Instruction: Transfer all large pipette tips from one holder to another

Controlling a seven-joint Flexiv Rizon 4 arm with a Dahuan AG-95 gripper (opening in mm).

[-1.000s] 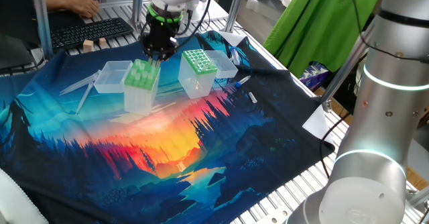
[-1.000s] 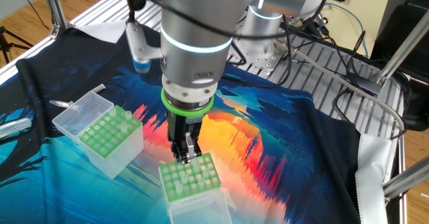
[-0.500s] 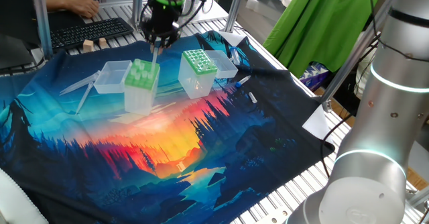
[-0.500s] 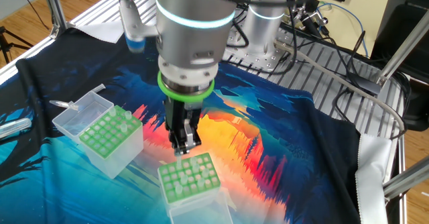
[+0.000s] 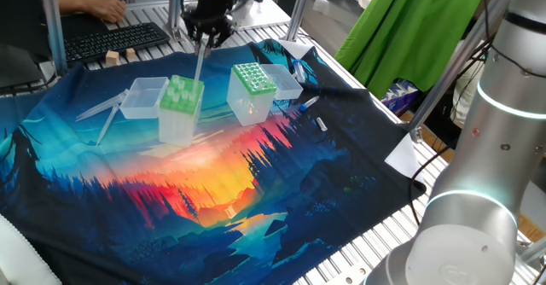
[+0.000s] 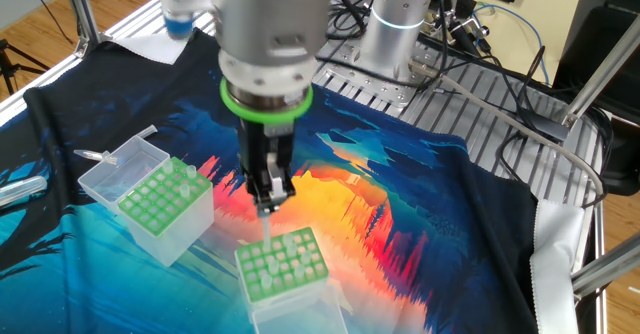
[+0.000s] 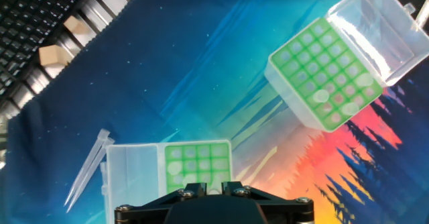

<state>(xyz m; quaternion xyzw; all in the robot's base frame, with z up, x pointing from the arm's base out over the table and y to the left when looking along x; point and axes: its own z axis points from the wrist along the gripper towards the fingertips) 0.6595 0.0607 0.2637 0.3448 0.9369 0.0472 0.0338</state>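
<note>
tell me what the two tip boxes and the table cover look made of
Both holder boxes look like translucent moulded plastic: cloudy see-through walls, opaque matte green top plates, clear hinged lids. The cover looks like printed fabric, probably soft cloth: it wrinkles and drapes at the edges, with a forest-sunset print.

You see one clear large pipette tip (image 5: 200,61) hanging upright, point down, its lower end still inside plain light-green holder (image 5: 179,97), its top pinched between the fingers above. Holder's lid (image 5: 141,97) lies open beside it. Dotted-grid holder (image 5: 253,78) stands near, lid open too. Two more tips (image 7: 86,172) lie flat on cloth beside open lid.
</note>
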